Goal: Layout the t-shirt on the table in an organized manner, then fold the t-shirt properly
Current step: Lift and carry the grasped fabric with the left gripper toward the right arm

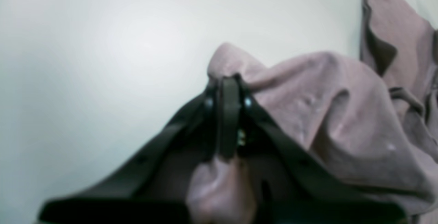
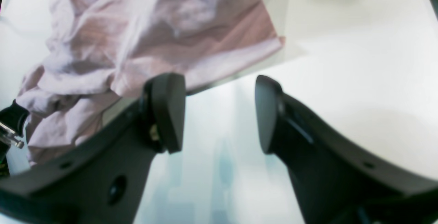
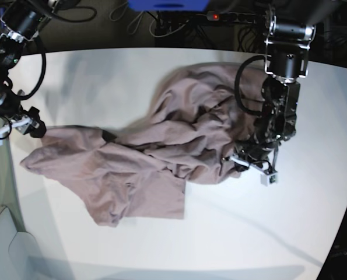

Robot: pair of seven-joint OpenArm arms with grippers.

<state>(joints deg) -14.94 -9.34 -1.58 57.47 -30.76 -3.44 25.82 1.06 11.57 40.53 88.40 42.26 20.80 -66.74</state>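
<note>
We are laying out the t-shirt (image 3: 156, 157), lying crumpled across the table (image 3: 103, 76); our left gripper (image 1: 228, 80) is pinching a fold. Our right gripper (image 2: 219, 114) is hanging spread and empty (beside the hem), so next we should be pulling the cloth flat.

Base cam overhead, looks down on whole surface (image 3: 313, 192). My wrist cams close, low, past each pincer. All share t-shirt (image 3: 161, 157).

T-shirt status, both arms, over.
Left gripper shut on t-shirt fabric. Right gripper open, empty, above table beside the shirt's edge. Shirt crumpled, not laid flat. Nothing in the way.
</note>
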